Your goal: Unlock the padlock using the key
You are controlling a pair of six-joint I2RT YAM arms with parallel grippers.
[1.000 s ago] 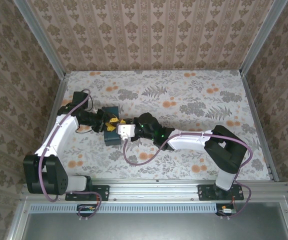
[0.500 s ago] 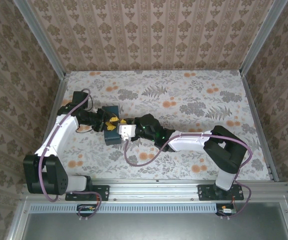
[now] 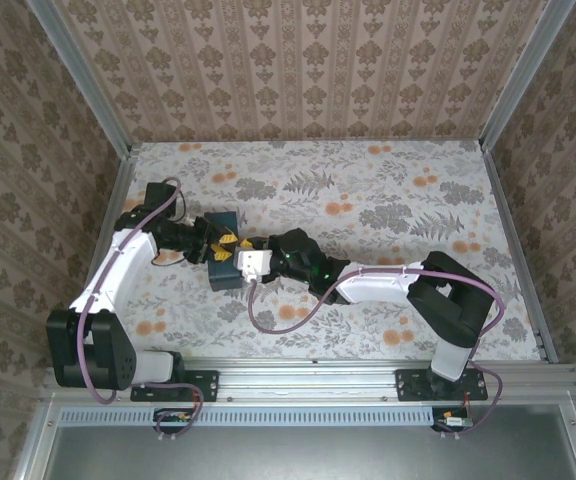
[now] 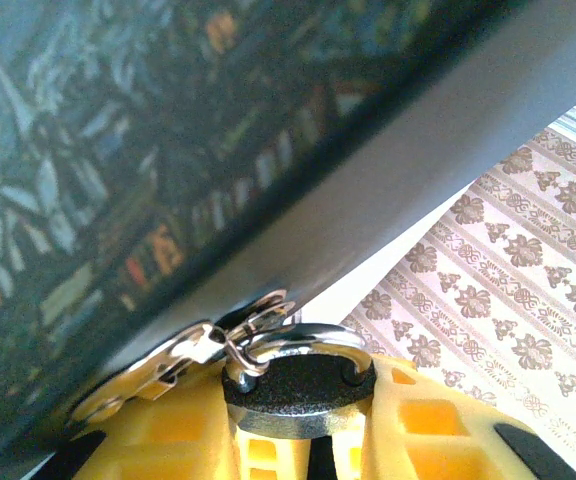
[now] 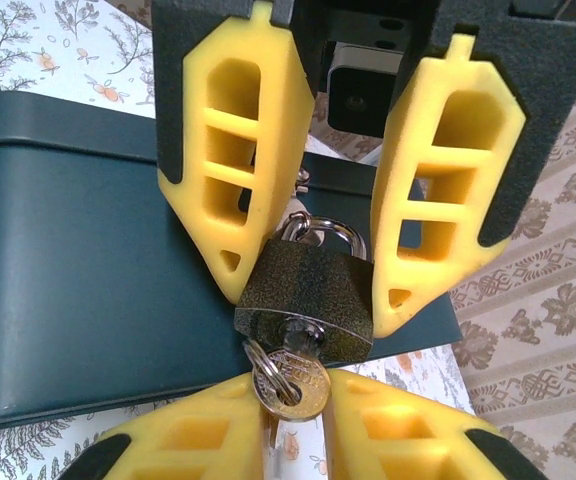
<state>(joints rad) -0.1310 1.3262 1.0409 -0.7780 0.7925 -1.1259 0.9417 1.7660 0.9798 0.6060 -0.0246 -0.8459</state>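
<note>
The padlock (image 5: 308, 300), dark and rough with a silver shackle (image 5: 325, 232), is hanging on the teal box (image 5: 88, 270). The left gripper (image 5: 313, 283) is clamping its body. The ringed key (image 5: 301, 385) is sitting in its keyhole, between the fingers of the right gripper (image 5: 296, 432); whether they are gripping it, I cannot tell.

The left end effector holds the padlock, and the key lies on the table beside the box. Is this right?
No. The left end effector holds the padlock, but the key is in the padlock's keyhole, as the right wrist view shows.
</note>
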